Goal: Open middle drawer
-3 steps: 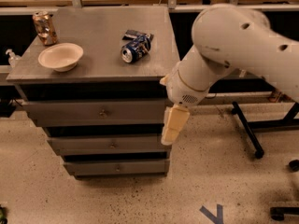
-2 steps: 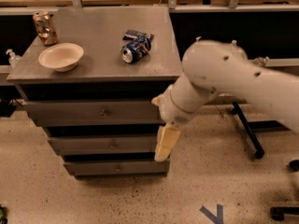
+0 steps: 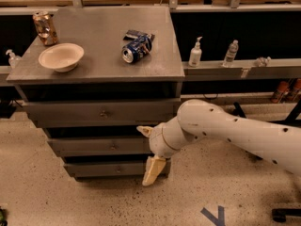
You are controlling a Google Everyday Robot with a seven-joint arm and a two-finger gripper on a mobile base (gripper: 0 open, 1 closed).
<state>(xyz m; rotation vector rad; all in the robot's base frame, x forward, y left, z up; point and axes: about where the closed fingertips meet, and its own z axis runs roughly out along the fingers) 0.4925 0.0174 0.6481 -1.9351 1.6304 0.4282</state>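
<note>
closest to me, the white arm [image 3: 235,135] comes in low from the right above the speckled floor, and the gripper [image 3: 149,152] sits at the right end of the drawer stack. i read its jaws as apart: one cream finger [image 3: 154,171] hangs down in front of the bottom drawer [image 3: 108,169], the other pokes left at the height of the gap above the middle drawer [image 3: 89,146]. whether that upper tip touches the metal i cannot tell from this angle

the middle drawer is the second grey front down, between the bottom one and the top drawer [image 3: 70,112]. its small round knob [image 3: 113,146] is at the centre, well left of the gripper and not held. the front looks pushed in, in line with its neighbours

further back, on the cabinet top [image 3: 94,36], a cream bowl [image 3: 61,57] stands near the left front edge, a blue can [image 3: 137,47] lies on its side near the middle, and a brown can [image 3: 45,28] stands upright behind the bowl. beyond, to the right, a ledge [image 3: 273,69] carries a pump bottle [image 3: 195,53] and a water bottle [image 3: 230,53]
</note>
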